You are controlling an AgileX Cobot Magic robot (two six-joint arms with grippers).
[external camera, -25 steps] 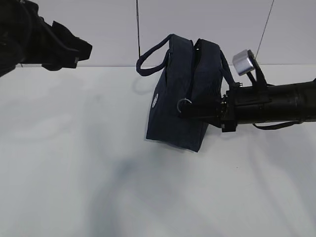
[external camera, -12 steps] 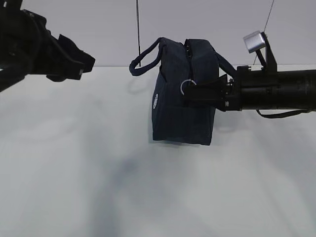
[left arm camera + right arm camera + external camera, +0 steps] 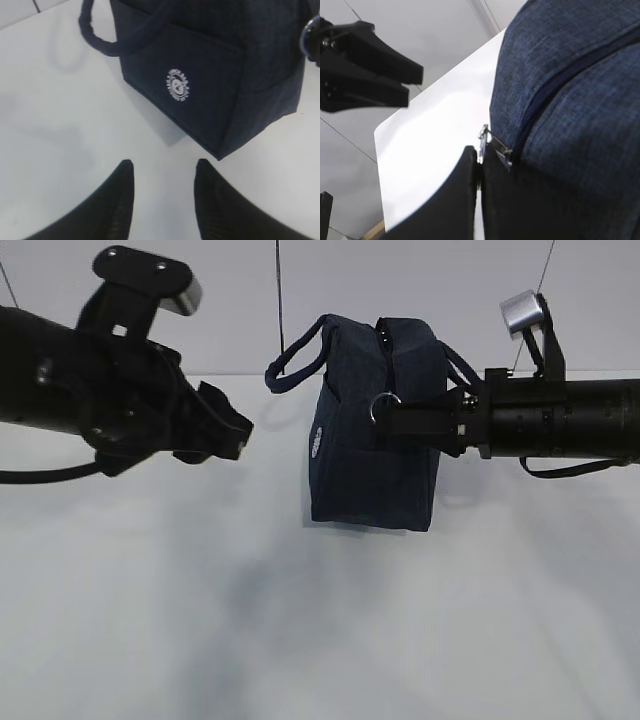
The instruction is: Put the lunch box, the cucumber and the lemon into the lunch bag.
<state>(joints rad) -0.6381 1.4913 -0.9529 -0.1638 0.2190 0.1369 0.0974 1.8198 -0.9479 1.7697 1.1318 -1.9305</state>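
Right gripper (image 3: 479, 170) pinches the silver ring pull (image 3: 381, 406) of the lunch bag (image 3: 375, 455) upright mid-desk — unzipping step; left gripper (image 3: 162, 192), half open, should brace the bag.

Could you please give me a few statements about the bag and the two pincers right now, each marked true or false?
1. The lunch bag stands upright on the table. True.
2. The right pincer is shut on the zipper's ring pull. True.
3. The left pincer grips a bag handle. False: it is open, short of the bag.
4. The bag's zipper is fully open. False: the right wrist view shows it closed.
5. A lemon lies beside the bag. False: none visible.
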